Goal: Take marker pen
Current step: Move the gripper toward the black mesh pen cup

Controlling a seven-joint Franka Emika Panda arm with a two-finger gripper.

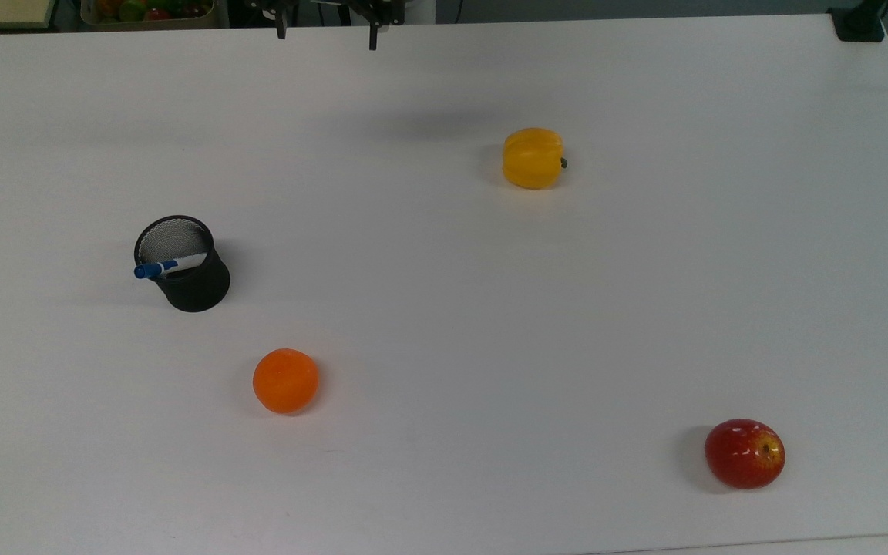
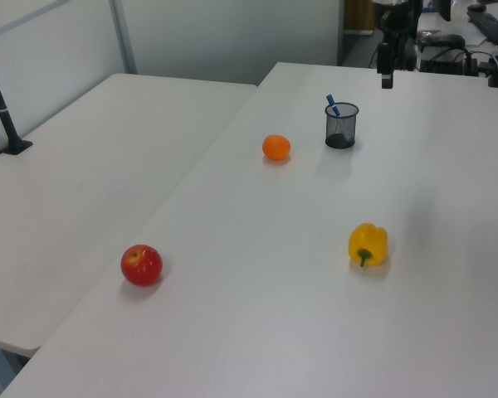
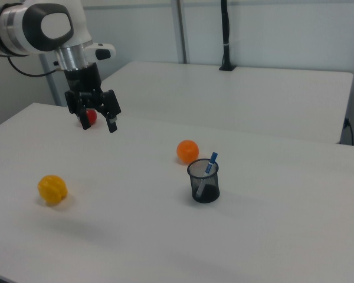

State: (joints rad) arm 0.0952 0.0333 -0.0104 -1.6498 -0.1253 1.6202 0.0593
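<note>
The marker pen [image 1: 169, 266], white with a blue cap, leans in a black mesh cup [image 1: 196, 287] on the top view's left side of the white table. Its blue cap sticks out over the rim. In the left view the pen [image 2: 333, 105] rises from the cup [image 2: 341, 129], and in the right view the pen [image 3: 212, 163] stands in the cup [image 3: 204, 184]. My gripper [image 1: 327, 35] hangs open above the table's far edge in the top view, well away from the cup, with nothing held. It hovers high in the right view [image 3: 98, 124].
A yellow bell pepper [image 1: 533, 158], an orange [image 1: 285, 381] and a red apple [image 1: 745, 453] lie spread over the table [image 1: 444, 308]. The orange is the closest to the cup. A second table [image 2: 75, 166] adjoins in the left view.
</note>
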